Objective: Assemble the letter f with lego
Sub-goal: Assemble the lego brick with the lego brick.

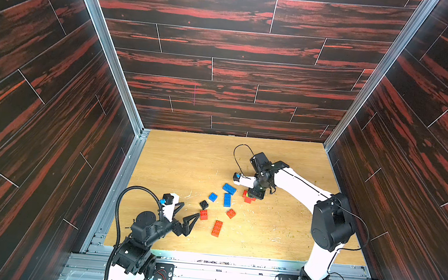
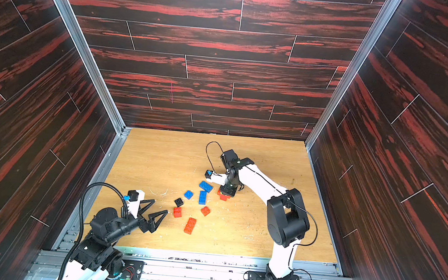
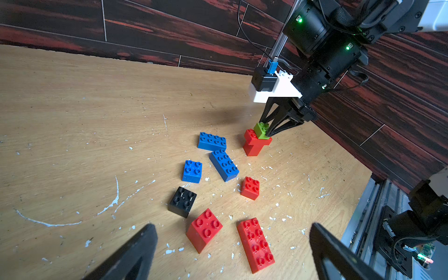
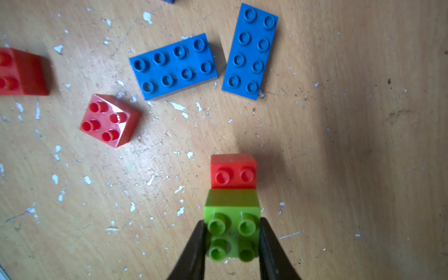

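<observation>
Ten lego bricks (image 3: 255,244) stood on the table (image 3: 72,121).
There were five red bricks (image 3: 204,229), three loose and two stacked; three blue bricks (image 3: 224,164), two oblong and one square; one black brick (image 3: 182,201); one lime green brick (image 3: 261,131).

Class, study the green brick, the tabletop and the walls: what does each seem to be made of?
The green brick: probably moulded plastic; smooth, slightly glossy, uniform colour, crisp round studs. The tabletop: light wood or wood-look board, matt; grain lines, white chips and scratches. The walls: dark red-streaked plank pattern, likely printed laminate; real wood possible.
</observation>
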